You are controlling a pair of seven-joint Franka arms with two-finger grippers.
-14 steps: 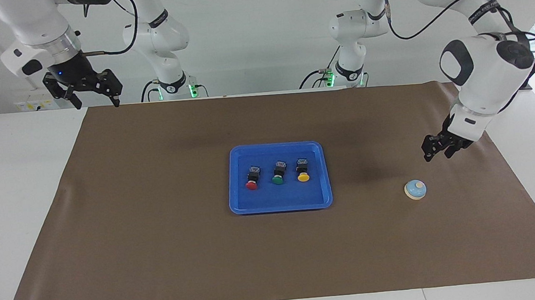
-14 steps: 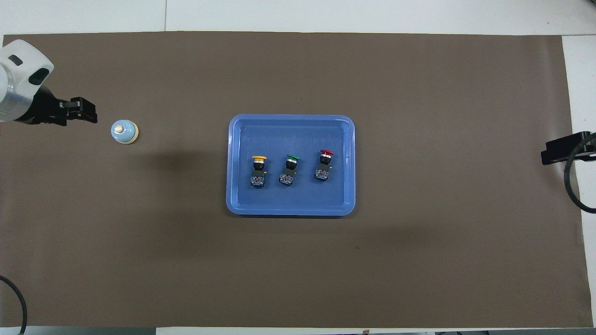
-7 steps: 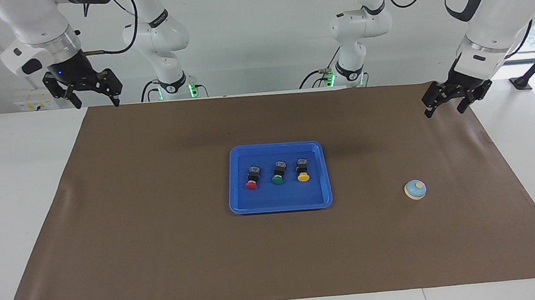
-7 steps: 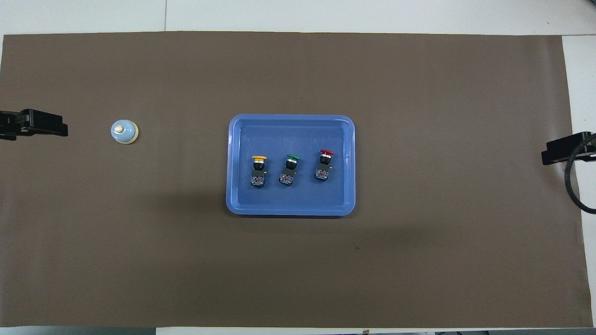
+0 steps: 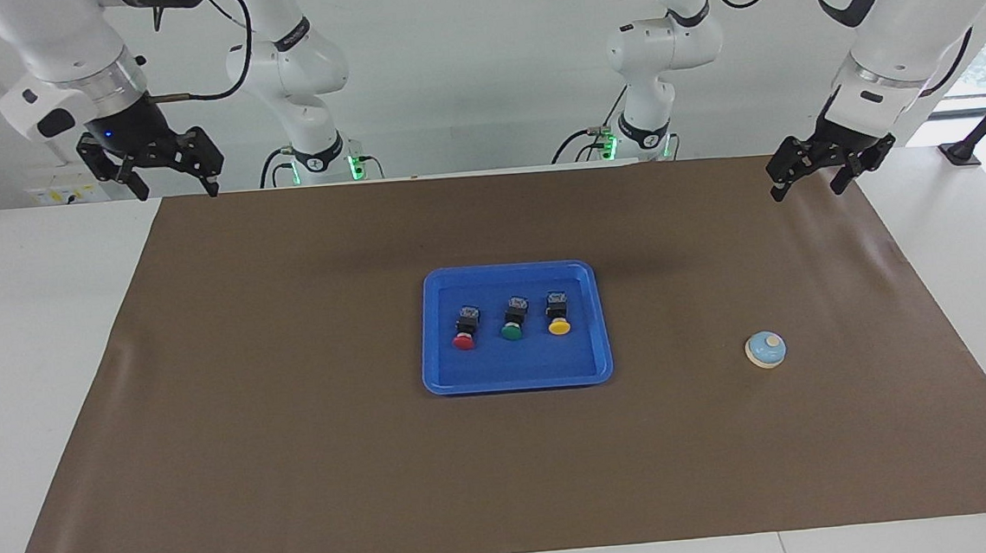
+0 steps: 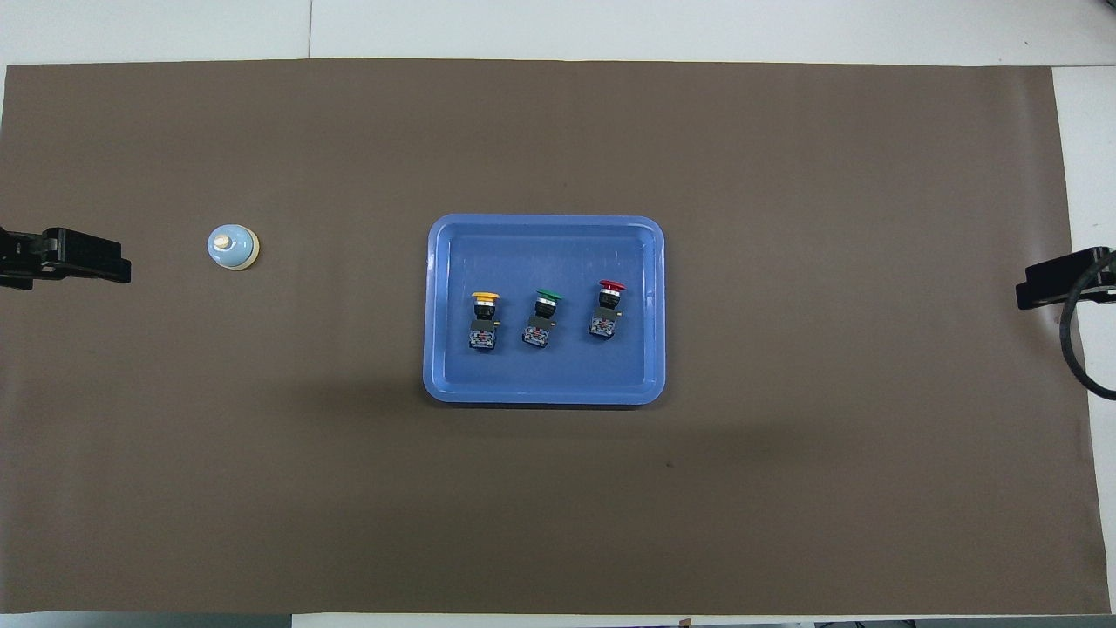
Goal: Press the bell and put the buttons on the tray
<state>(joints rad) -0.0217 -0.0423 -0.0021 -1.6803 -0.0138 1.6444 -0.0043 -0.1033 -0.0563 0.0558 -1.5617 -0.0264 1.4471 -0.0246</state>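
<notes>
The bright-blue tray [image 5: 518, 383] lies mid-mat, also seen from overhead [image 6: 545, 394]. Three buttons lie in it in a row: red [image 5: 464, 330] [image 6: 606, 307], green [image 5: 511, 323] [image 6: 541, 316] and yellow [image 5: 558, 317] [image 6: 484, 318]. The light-blue bell [image 5: 765, 350] [image 6: 233, 248] stands on the mat toward the left arm's end, apart from the tray. My left gripper [image 5: 806, 183] [image 6: 83, 262] is open and empty, raised over the mat at its own end, well clear of the bell. My right gripper [image 5: 177, 190] [image 6: 1051, 283] is open and empty, waiting over the mat at the middle of its own end.
A brown mat [image 5: 298, 464] covers most of the white table [image 5: 38, 343]. Both arm bases stand at the table's edge nearest the robots. A black cable [image 6: 1071, 349] hangs by the right gripper.
My left gripper has risen from close beside the bell and drawn back toward the robots' edge of the mat. The right arm, bell, tray and buttons have not moved.
</notes>
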